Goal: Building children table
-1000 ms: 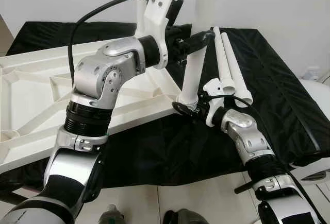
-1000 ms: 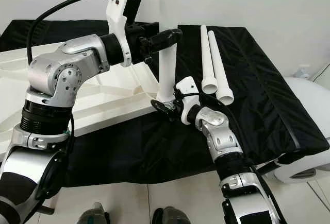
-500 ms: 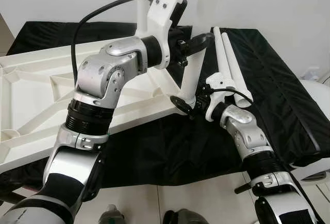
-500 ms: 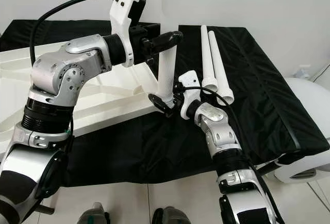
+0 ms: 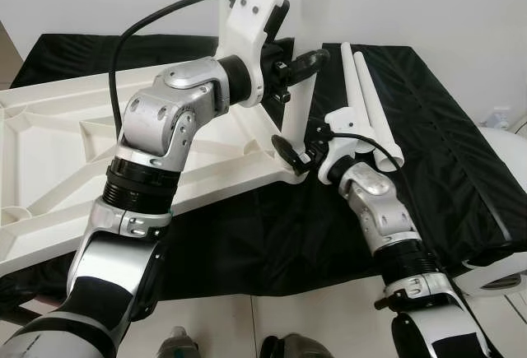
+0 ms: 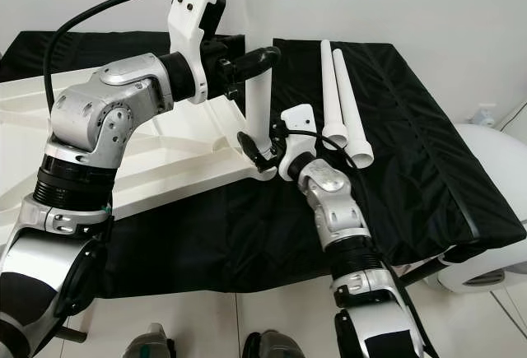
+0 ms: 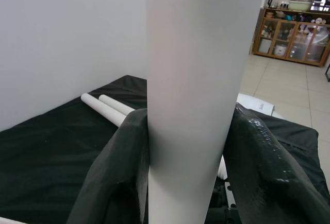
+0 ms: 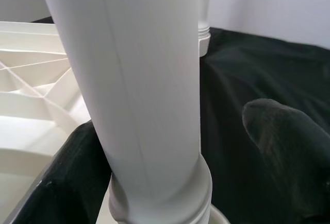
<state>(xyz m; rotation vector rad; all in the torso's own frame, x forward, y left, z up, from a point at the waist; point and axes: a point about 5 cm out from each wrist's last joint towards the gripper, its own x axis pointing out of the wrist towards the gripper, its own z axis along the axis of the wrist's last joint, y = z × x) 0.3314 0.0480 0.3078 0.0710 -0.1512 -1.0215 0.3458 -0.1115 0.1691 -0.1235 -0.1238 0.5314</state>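
Observation:
The white table top [image 5: 49, 144] lies upside down on black cloth. A white leg [image 5: 298, 109] stands nearly upright at its near right corner. My left gripper [image 5: 303, 62] is shut on the leg's middle, and both black fingers [image 7: 118, 172] press its sides in the left wrist view. My right gripper [image 5: 292, 151] sits around the leg's ribbed base. There one finger [image 8: 67, 183] touches the leg [image 8: 139, 80] and the other finger [image 8: 289, 147] stands a little off it, so it is open. Two spare legs [image 5: 362, 99] lie side by side to the right.
The black cloth [image 5: 445, 152] covers a low platform that ends at tiled floor [image 5: 329, 317] in front of me. A white rounded object [image 5: 504, 266] sits at the far right edge. A white wall is behind. A wooden cabinet [image 7: 294, 33] stands across the room.
The leg has shifted a little leftward, its tilt nearly unchanged, as my left gripper carried it. My right gripper stayed at the base and its wrist rose a little.

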